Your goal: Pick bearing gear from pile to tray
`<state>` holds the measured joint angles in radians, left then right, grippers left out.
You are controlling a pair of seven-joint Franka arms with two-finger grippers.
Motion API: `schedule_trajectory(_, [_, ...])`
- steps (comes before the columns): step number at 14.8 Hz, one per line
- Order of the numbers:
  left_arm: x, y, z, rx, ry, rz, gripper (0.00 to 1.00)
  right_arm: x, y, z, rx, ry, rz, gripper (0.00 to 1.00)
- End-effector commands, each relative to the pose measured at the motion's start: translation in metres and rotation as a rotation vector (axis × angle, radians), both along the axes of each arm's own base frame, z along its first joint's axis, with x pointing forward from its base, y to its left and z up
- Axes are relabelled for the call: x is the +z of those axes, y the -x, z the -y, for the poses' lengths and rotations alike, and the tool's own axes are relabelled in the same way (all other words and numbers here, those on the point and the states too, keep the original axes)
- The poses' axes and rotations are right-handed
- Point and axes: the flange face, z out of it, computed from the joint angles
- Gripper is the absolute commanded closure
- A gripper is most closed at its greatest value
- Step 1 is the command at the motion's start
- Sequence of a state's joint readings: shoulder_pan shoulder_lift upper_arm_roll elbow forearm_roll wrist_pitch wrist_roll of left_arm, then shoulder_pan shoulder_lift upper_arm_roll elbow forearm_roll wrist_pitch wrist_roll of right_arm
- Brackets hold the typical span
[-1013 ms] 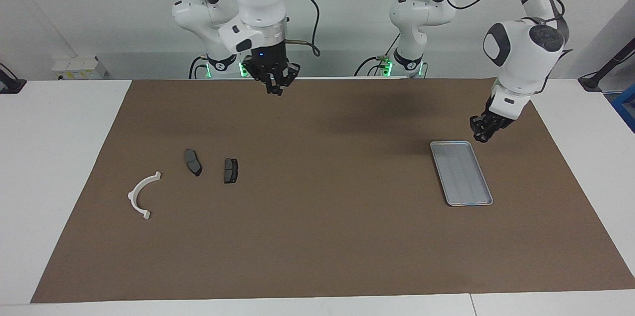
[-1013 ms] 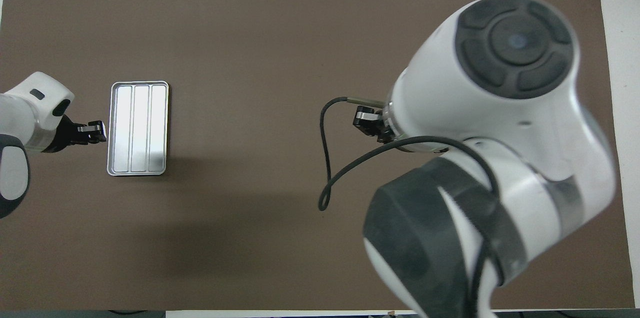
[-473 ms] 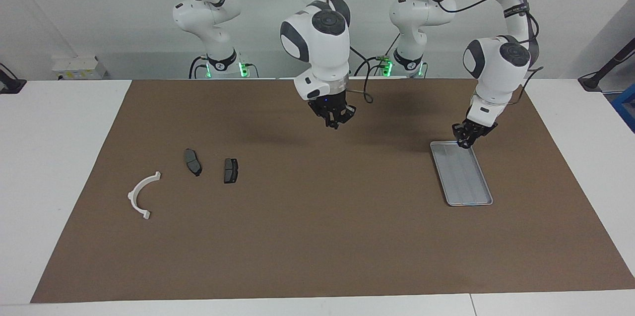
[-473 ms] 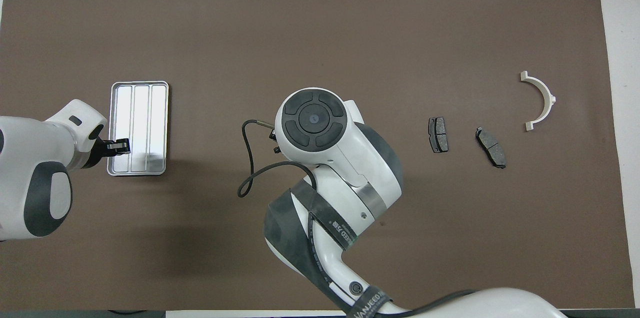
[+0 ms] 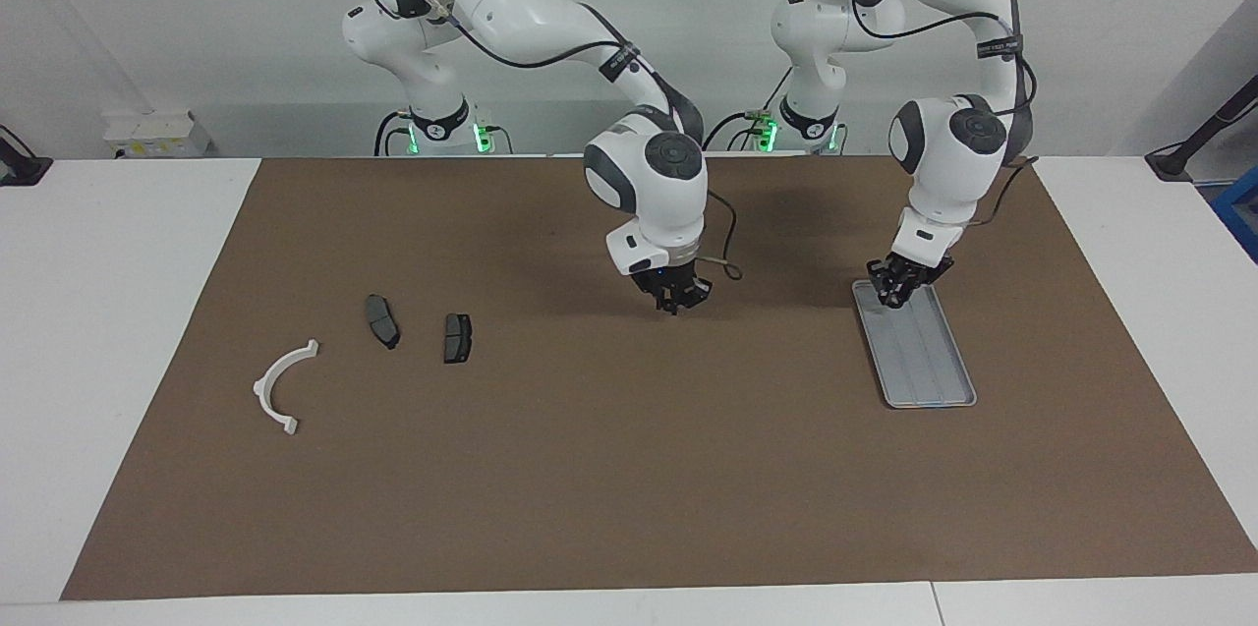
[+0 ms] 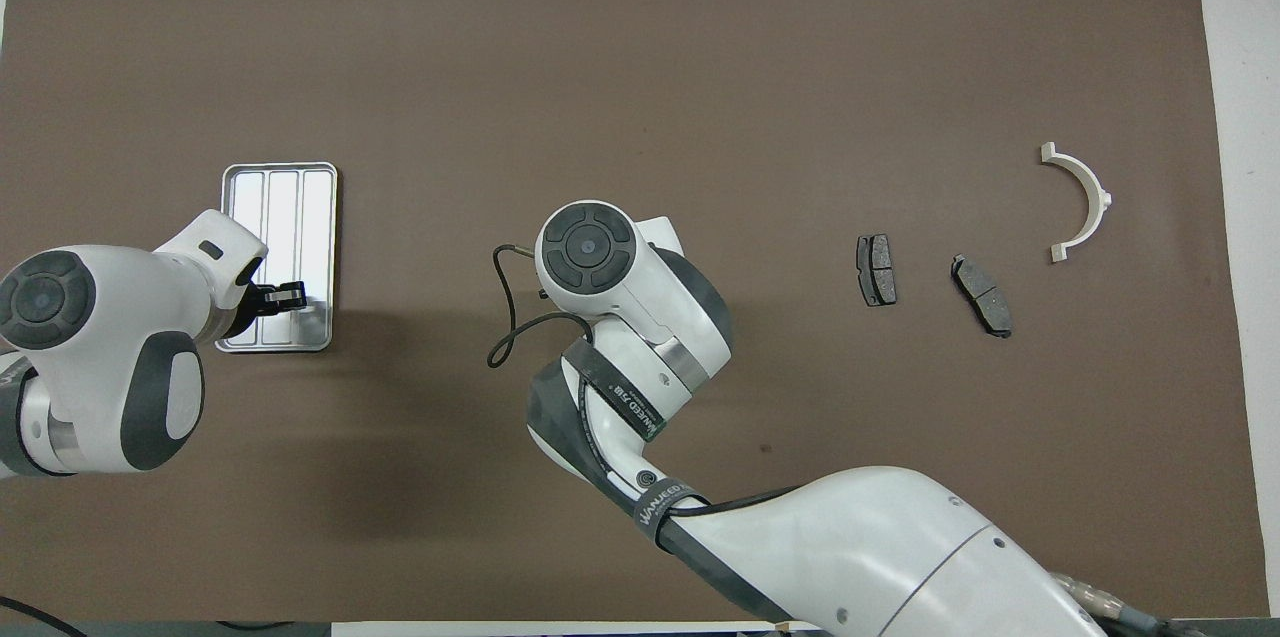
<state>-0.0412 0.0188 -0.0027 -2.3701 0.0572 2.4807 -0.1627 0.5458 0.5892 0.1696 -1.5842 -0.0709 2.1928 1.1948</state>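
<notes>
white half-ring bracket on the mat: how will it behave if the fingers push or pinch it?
The white half-ring bracket lies flat, so it probably slides or pivots rather than rolls. Its thin arc with small end tabs looks rigid and light. A push at one end would likely spin it on the brown mat.

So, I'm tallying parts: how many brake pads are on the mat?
2. One brake pad lies beside the white bracket; the other pad lies beside it, toward the table's middle.

white table (image 5: 118, 312) | covered by brown mat (image 5: 629, 469) | on mat: silver tray (image 5: 929, 375) toward left arm's end | two dark brake pads (image 5: 382, 320) (image 5: 457, 338), white half-ring bracket (image 5: 280, 385) toward right arm's end, all apart
</notes>
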Motion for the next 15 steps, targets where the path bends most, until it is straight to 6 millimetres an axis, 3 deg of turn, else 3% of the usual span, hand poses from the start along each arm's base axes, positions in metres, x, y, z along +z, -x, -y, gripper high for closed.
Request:
schedule_trajectory(1, [-0.009,0.008,-0.001,0.009,0.005,0.005,1.00,-0.003,-0.010,0.003,-0.022,-0.006,0.028,1.00])
schedule_trajectory(5, [-0.023,0.018,-0.005,0.010,0.006,-0.006,1.00,-0.008,-0.007,0.002,-0.021,-0.008,0.036,1.00])
schedule_trajectory(6, [-0.025,0.019,-0.005,0.011,0.006,0.001,1.00,-0.007,-0.007,0.002,-0.024,-0.007,0.033,0.76])
schedule_trajectory(7, [-0.027,0.018,-0.004,0.012,0.008,0.007,1.00,-0.007,-0.007,0.002,-0.037,-0.004,0.031,0.03])
schedule_trajectory(10, [-0.036,0.019,-0.002,0.012,0.008,0.000,1.00,0.004,-0.015,0.006,-0.068,0.000,0.029,0.00])
schedule_trajectory(11, [-0.036,0.019,-0.002,0.004,0.007,-0.005,0.67,0.014,-0.022,0.010,-0.077,-0.004,0.037,0.00])
schedule_trajectory(12, [-0.035,0.019,-0.002,-0.003,0.006,-0.010,0.14,0.022,-0.031,0.020,-0.094,-0.010,0.044,0.00])
schedule_trajectory(13, [-0.032,0.016,-0.001,-0.012,0.004,-0.010,0.00,0.031,-0.039,0.031,-0.109,-0.019,0.054,0.00])
schedule_trajectory(15, [-0.016,0.007,-0.001,-0.014,0.000,-0.029,0.00,0.057,-0.060,0.066,-0.157,-0.031,0.077,0.00])
